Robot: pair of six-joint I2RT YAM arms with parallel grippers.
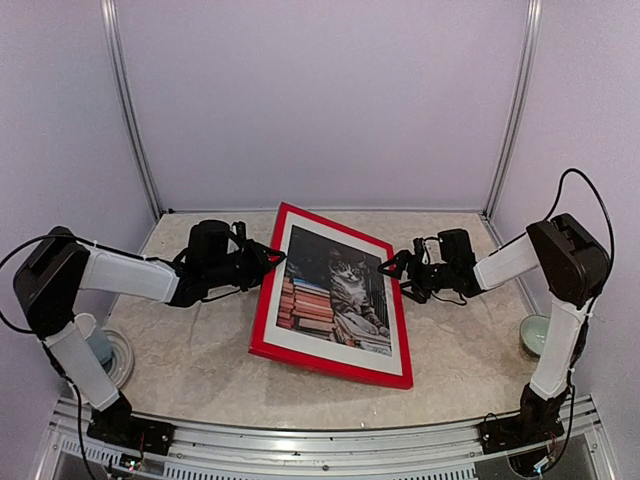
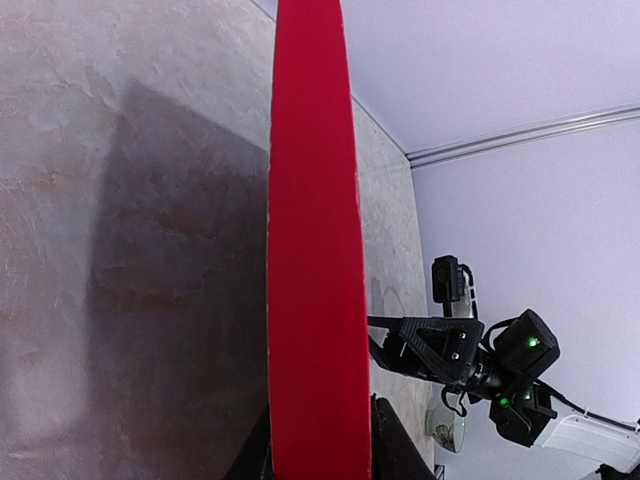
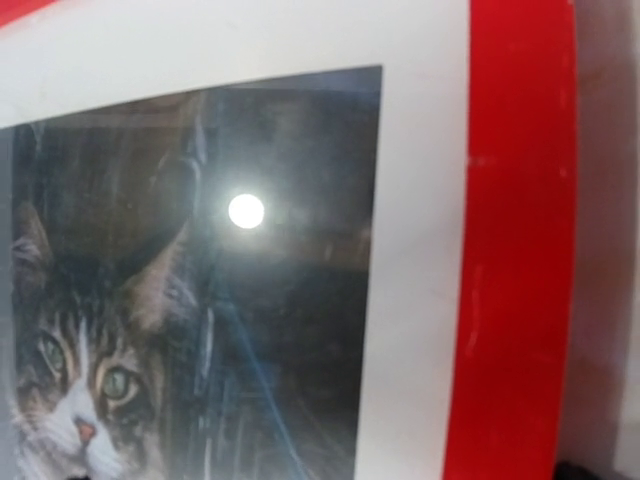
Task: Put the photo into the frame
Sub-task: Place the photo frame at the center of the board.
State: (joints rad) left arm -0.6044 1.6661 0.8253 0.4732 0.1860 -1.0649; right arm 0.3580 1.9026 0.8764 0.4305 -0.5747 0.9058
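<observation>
While the left gripper (image 1: pixel 274 258) is closed narrow on the frame (image 1: pixel 330 367), pinching its red bar at about 10 o'clock, the right gripper (image 1: pixel 393 268) hangs with its jaws spread wide and empty just beside the bar at 2 o'clock. The frame is held tilted, face up, over the middle of the table (image 1: pixel 200 370), with a broad shadow beside its left edge. The photo (image 1: pixel 335 290) of the cat lies inside the frame, ringed by a white mat (image 3: pixel 415 250).
</observation>
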